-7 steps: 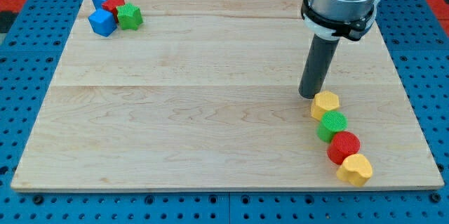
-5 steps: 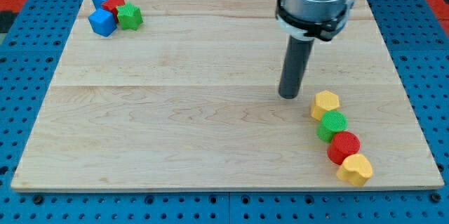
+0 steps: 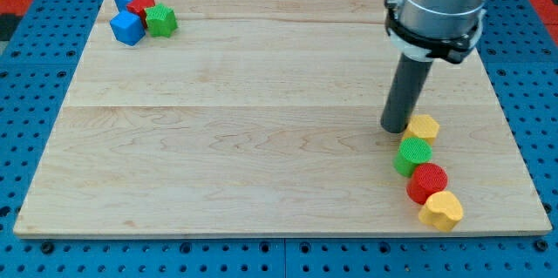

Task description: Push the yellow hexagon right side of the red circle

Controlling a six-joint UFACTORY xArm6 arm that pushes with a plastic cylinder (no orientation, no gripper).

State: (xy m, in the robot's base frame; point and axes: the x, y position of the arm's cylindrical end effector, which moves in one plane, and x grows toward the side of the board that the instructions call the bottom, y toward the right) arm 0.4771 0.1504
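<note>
My tip (image 3: 396, 128) touches the yellow hexagon (image 3: 423, 127) from its left; the red circle (image 3: 427, 181) lies below. No gripper exists.

No legible text or markings anywhere

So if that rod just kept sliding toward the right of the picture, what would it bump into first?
My tip would meet the yellow hexagon first; it looks to be touching it already, on its left. Beyond that, only bare board to the edge.
</note>
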